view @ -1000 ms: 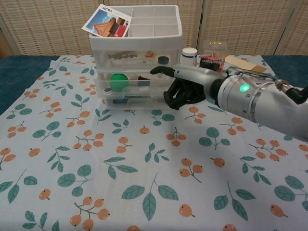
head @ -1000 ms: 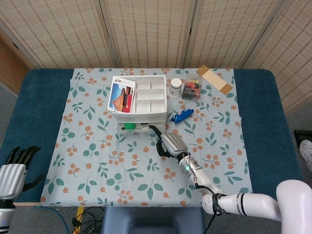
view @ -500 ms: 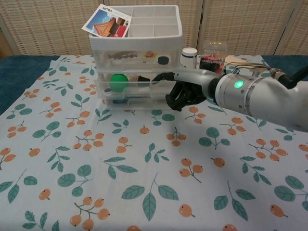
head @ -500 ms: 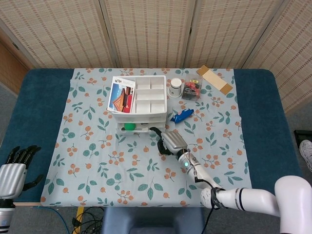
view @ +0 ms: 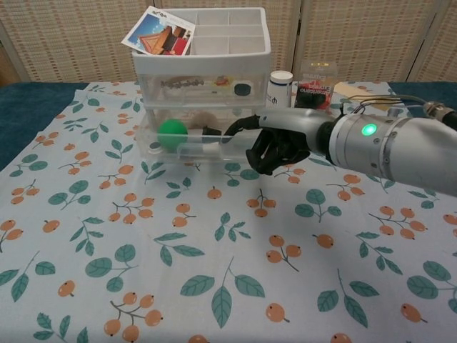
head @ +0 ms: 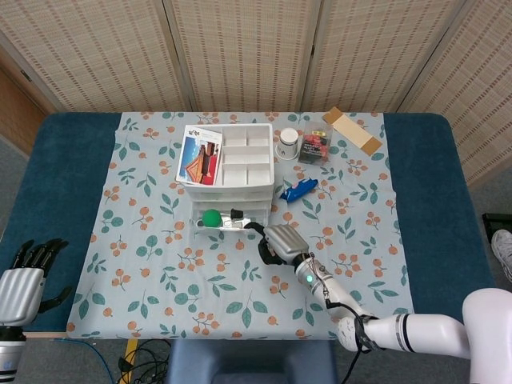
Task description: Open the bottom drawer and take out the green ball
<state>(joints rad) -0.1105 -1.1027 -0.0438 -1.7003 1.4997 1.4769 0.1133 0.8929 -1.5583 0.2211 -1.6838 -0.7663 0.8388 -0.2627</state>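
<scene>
The white drawer unit (head: 228, 164) (view: 207, 43) stands at the cloth's middle back. Its clear bottom drawer (head: 232, 226) (view: 200, 148) is pulled out toward me. The green ball (head: 211, 218) (view: 172, 133) lies in the drawer's left part, next to some small dark items. My right hand (head: 280, 242) (view: 282, 143) is at the drawer's right front corner, one finger hooked over the front rim and the others curled in. My left hand (head: 24, 276) hangs off the table's near left corner, fingers apart and holding nothing.
A colourful booklet (head: 200, 156) (view: 158, 32) lies on the unit's top tray. Behind and right of the unit stand a white jar (head: 288, 144) (view: 280, 82) and a clear snack box (head: 314, 148) (view: 316, 82). A blue object (head: 298, 190) lies in front of them, and a cardboard strip (head: 352, 130) further right.
My right hand has drawn back toward me, and the bottom drawer has slid out with it. The green ball now lies in the open drawer. The left hand has not moved.
</scene>
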